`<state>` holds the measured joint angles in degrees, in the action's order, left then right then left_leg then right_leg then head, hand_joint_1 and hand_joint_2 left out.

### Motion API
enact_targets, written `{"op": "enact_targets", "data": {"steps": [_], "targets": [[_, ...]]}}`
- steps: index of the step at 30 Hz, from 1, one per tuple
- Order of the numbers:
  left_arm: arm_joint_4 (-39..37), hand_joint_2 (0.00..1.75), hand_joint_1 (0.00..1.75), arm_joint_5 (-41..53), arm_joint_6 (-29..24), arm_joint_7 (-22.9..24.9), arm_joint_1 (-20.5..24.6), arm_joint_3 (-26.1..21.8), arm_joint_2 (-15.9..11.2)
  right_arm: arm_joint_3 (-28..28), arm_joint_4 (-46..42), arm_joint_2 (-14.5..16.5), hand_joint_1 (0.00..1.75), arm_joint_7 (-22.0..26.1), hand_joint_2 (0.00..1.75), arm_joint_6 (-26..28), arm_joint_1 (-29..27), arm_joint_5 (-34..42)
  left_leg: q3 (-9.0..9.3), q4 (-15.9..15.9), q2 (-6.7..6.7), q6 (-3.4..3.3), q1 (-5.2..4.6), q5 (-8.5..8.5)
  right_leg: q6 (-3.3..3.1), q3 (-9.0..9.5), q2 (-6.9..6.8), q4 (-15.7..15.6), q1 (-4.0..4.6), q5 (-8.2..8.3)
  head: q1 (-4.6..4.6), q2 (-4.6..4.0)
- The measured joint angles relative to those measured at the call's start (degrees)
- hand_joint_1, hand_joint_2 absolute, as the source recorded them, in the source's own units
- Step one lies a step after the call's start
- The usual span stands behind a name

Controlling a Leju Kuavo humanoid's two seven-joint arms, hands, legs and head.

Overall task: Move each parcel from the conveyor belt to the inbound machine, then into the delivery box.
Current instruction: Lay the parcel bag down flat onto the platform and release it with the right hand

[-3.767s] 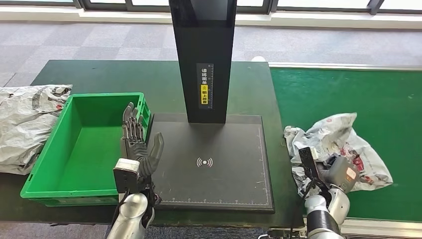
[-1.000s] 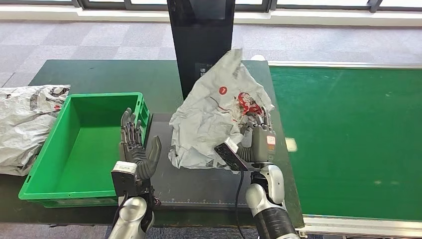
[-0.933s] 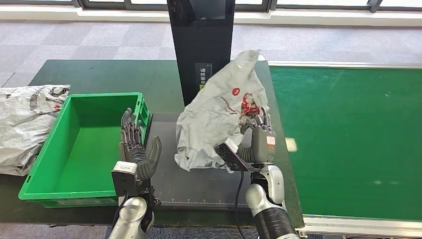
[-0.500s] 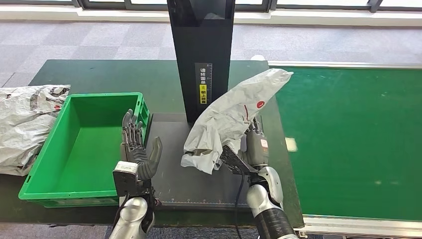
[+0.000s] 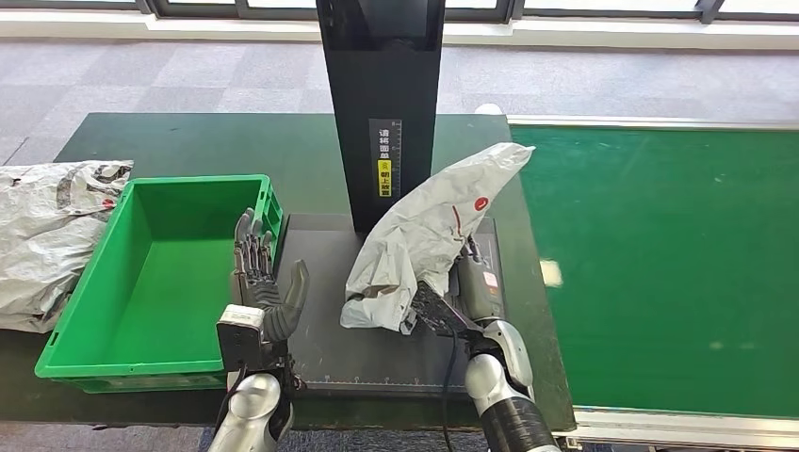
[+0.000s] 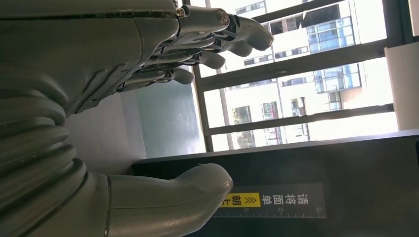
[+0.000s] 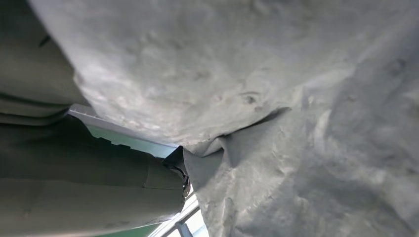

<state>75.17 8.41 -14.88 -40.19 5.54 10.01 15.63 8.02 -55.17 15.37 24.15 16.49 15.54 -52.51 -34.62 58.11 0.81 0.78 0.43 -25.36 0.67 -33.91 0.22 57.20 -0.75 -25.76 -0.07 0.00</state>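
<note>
Right hand has its fingers closed on the lower part of the crumpled grey plastic mailer parcel, held up over the flat black scanner pad of the inbound machine, at about 3 o'clock of the pad's middle, lower end drooping close to it; can't tell if it touches. Top of the bag flops out toward 1 o'clock. It looks light, soft and limp, film probably slick: grip a bunched fold near the bulk of the contents, not a loose corner, or it may slide out. Left hand is upright at the pad's 9 o'clock edge, fingers apart, holding nothing, just beside the green plastic delivery crate. The black upright scanner column stands at 12 o'clock of the pad, the green conveyor belt at 3 o'clock, more grey mailer bags at 9 o'clock on the dark green worktop. Head view gives the layout; right wrist view gives wrinkled film pressed against the hand, confirming contact; left wrist view gives the spread fingers and the column's yellow label.
</note>
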Motion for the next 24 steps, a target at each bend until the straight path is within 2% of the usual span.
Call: {"op": "enact_targets", "data": {"steps": [6,16,19,24], "targets": [[0.0,1.75,0.00,0.0,-0.1,0.0,0.0,0.0,0.0,0.0,0.0,0.0,0.00,1.6,0.00,-3.5,-0.1,2.6,0.01,0.0,0.00,0.00,0.00,0.00,0.00,0.00,0.00,0.0,0.00,0.00,0.00,0.00],[0.0,1.75,0.00,0.0,-0.2,0.0,-0.1,0.0,0.0,0.0,-0.9,-0.2,0.00,-0.1,0.00,-2.8,-0.8,2.4,0.00,0.0,0.00,0.00,0.00,0.00,0.00,0.01,0.00,0.0,0.00,0.00,0.00,0.00],[0.1,1.75,0.00,0.0,-0.6,0.0,-0.1,0.0,0.0,-0.5,-1.5,-0.4,0.00,-4.5,0.00,-1.0,-1.0,0.2,0.01,0.0,0.00,0.00,0.00,0.00,0.00,0.01,0.00,0.0,0.00,0.00,0.00,0.00],[0.6,1.75,0.00,0.0,-0.9,0.0,-0.4,0.0,0.0,-1.1,-1.6,-1.0,0.00,-16.5,0.00,2.6,-1.2,-10.0,0.00,0.0,0.00,0.00,0.00,0.00,0.00,0.02,0.00,0.0,0.00,0.00,0.00,0.00]]}}
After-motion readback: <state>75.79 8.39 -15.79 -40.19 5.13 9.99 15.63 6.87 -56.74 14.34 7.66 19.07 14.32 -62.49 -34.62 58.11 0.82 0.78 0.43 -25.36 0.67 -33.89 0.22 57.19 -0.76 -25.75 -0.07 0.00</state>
